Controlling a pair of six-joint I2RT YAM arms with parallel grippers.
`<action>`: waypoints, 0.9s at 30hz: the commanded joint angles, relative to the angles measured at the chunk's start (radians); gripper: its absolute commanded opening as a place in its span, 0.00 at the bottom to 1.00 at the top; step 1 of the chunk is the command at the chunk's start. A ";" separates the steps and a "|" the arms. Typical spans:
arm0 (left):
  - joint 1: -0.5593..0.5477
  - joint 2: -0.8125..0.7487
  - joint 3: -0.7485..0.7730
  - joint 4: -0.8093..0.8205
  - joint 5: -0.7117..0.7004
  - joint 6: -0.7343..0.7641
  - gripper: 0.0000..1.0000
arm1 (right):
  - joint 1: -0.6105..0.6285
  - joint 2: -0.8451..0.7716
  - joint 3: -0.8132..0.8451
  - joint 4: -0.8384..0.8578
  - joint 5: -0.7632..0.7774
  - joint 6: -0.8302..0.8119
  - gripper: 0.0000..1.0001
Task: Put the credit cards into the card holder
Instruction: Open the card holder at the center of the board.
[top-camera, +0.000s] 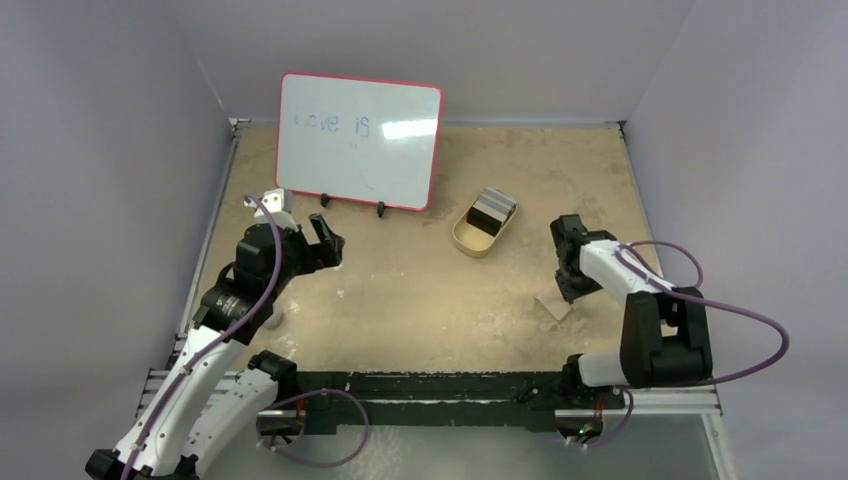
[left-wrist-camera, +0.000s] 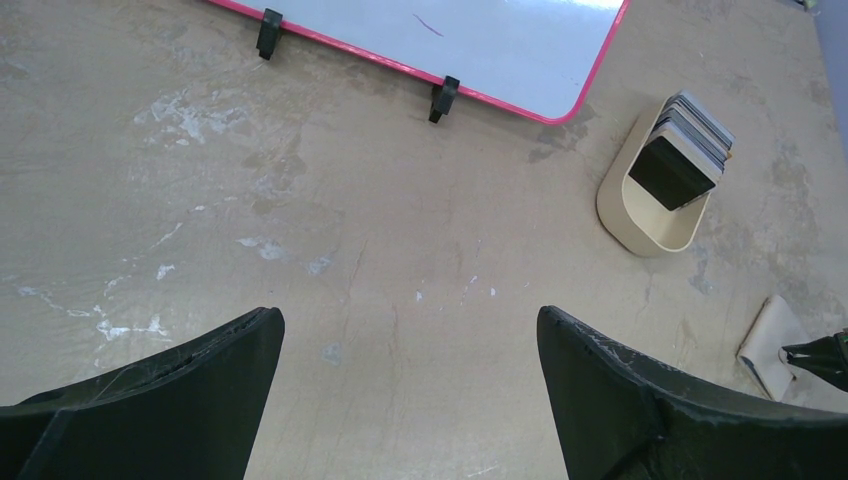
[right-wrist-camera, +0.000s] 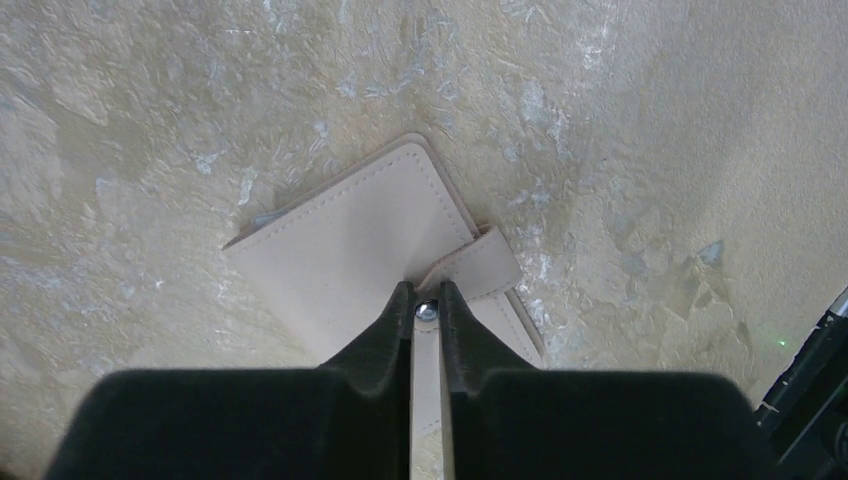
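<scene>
The card holder (right-wrist-camera: 345, 245) is a tan wallet lying folded on the table at the right (top-camera: 553, 308), also visible at the edge of the left wrist view (left-wrist-camera: 768, 340). My right gripper (right-wrist-camera: 426, 292) points down over it (top-camera: 568, 288), shut on its snap tab, with the metal snap showing between the fingertips. The credit cards (top-camera: 494, 208) stand as a grey stack at the far end of a tan oval dish (top-camera: 466, 238), dark-faced in the left wrist view (left-wrist-camera: 685, 155). My left gripper (left-wrist-camera: 410, 318) hovers open over bare table at the left (top-camera: 326, 243), holding nothing.
A red-rimmed whiteboard (top-camera: 360, 140) stands on black clips at the back left, its lower edge (left-wrist-camera: 480, 45) beyond my left gripper. The dish (left-wrist-camera: 628, 215) sits right of the board. Grey walls enclose the table on three sides.
</scene>
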 joint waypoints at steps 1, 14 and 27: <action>0.007 -0.010 -0.004 0.037 -0.016 0.005 0.97 | -0.003 -0.022 -0.028 0.004 0.014 0.018 0.04; 0.007 -0.005 -0.004 0.036 -0.012 0.001 0.97 | 0.052 -0.262 -0.026 0.184 -0.056 -0.314 0.00; 0.007 0.029 0.007 0.042 0.104 -0.009 0.93 | 0.274 -0.307 -0.005 0.386 -0.364 -0.528 0.00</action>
